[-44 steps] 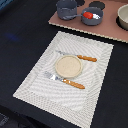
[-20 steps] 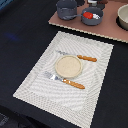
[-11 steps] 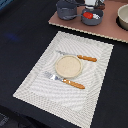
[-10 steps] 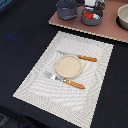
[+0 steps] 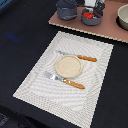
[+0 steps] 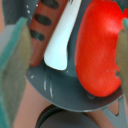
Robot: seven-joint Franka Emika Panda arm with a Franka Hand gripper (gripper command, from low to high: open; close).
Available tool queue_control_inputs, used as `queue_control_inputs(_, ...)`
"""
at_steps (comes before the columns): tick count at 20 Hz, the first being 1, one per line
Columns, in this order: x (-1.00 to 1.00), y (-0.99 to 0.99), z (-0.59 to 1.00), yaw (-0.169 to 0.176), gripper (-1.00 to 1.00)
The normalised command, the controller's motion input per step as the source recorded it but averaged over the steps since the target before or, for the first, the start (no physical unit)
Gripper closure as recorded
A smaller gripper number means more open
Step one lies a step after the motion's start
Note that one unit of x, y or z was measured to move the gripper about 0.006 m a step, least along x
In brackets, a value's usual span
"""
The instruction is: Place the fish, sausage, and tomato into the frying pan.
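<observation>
The frying pan stands on the brown board at the back, right of the grey pot. In the wrist view the pan holds the tomato, the white fish and the reddish-brown sausage, lying side by side. In the exterior view the tomato shows in the pan. My gripper hangs low over the pan. Its blurred fingers stand wide apart at the edges of the wrist view, open, holding nothing.
A deeper grey pot stands next to the pan, and a beige bowl sits at the board's right end. On the striped placemat lie a tan plate, a fork and a knife with orange handles.
The gripper has moved in over the frying pan and come down toward it. The placemat, plate and cutlery have not moved.
</observation>
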Motion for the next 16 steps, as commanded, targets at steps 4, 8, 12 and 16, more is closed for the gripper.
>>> queue_control_inputs(4,0.03,0.21,1.00,-0.073,-1.00)
queue_control_inputs(8,0.11,0.17,1.00,-0.039,-1.00)
queue_control_inputs(12,0.04,0.10,0.24,0.000,-1.00)
queue_control_inputs(16,0.00,0.00,0.00,0.000,-1.00)
